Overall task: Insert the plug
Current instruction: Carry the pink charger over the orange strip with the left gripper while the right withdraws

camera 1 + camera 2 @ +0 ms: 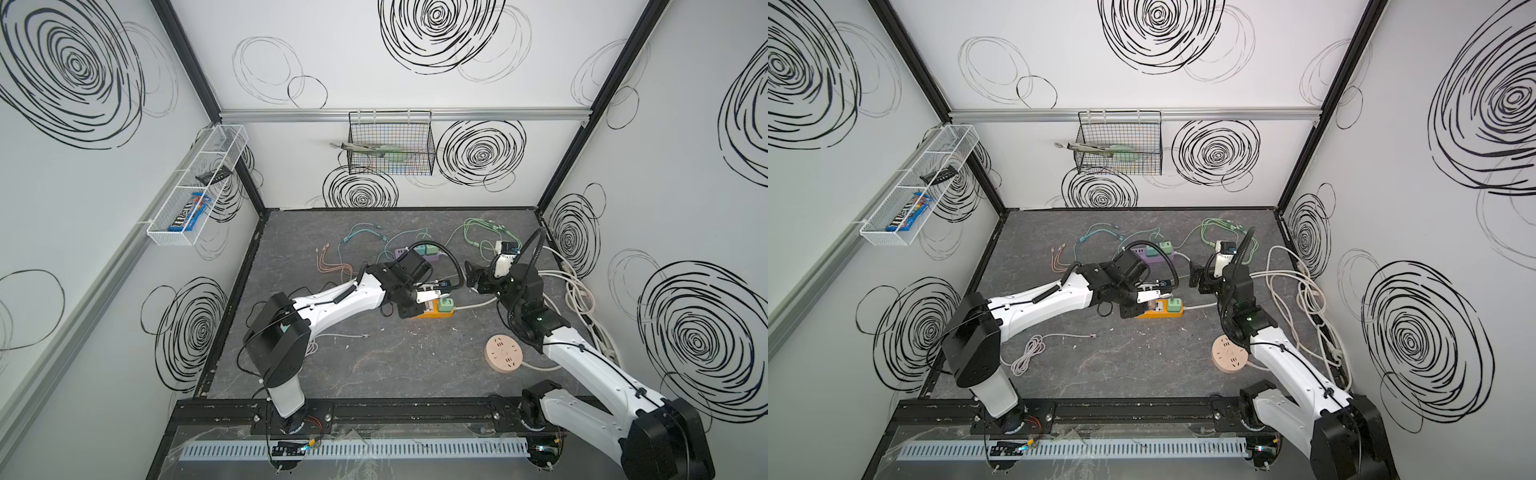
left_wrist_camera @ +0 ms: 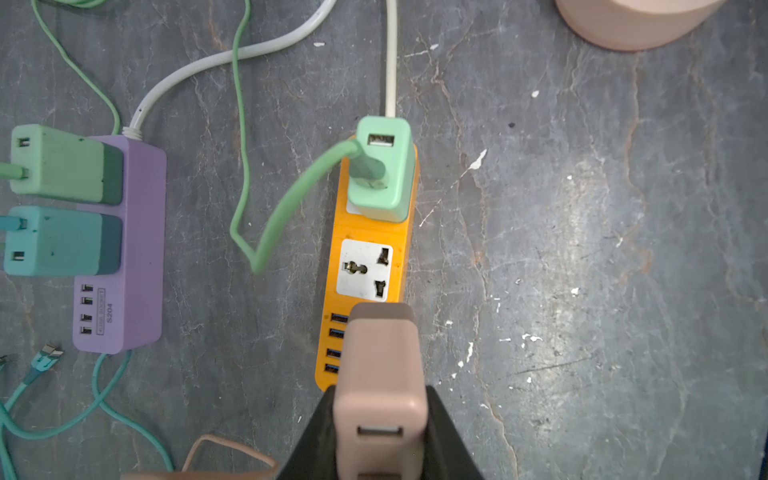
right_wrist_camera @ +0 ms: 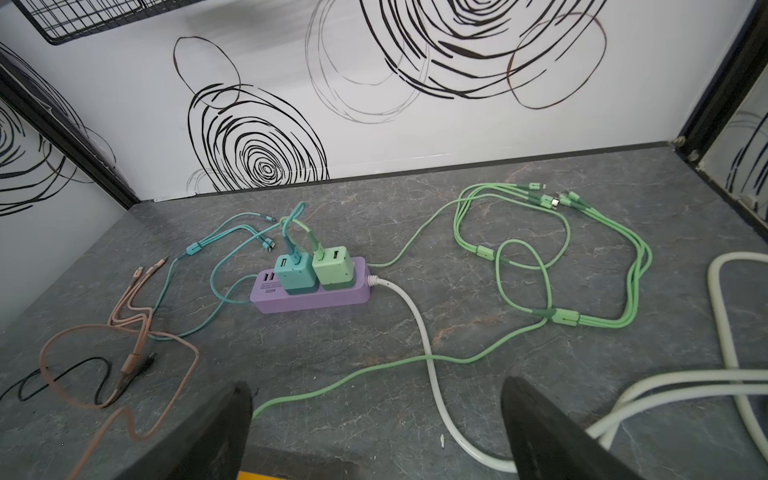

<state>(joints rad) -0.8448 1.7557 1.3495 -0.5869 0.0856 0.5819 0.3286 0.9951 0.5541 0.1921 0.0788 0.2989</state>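
- Fingers [image 2: 307,444] of the left gripper [image 2: 380,390] clamp the tan plug [image 2: 380,361], a rounded USB block over the orange strip [image 2: 374,231]'s end
- Just ahead: a free white socket [image 2: 363,269], then a green charger [image 2: 386,178]
- Right gripper [image 3: 376,415] fingers apart, empty

purple power strip [image 2: 141,232]: "S204", boxed label beside it too small to read | blue candy pack [image 1: 188,212] in white wire basket [image 1: 168,240]: "m&m's"

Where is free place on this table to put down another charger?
Bare: the table between the orange strip and the front rail, up to the round socket. Crowded: around the purple strip, and the white cables along the right wall.
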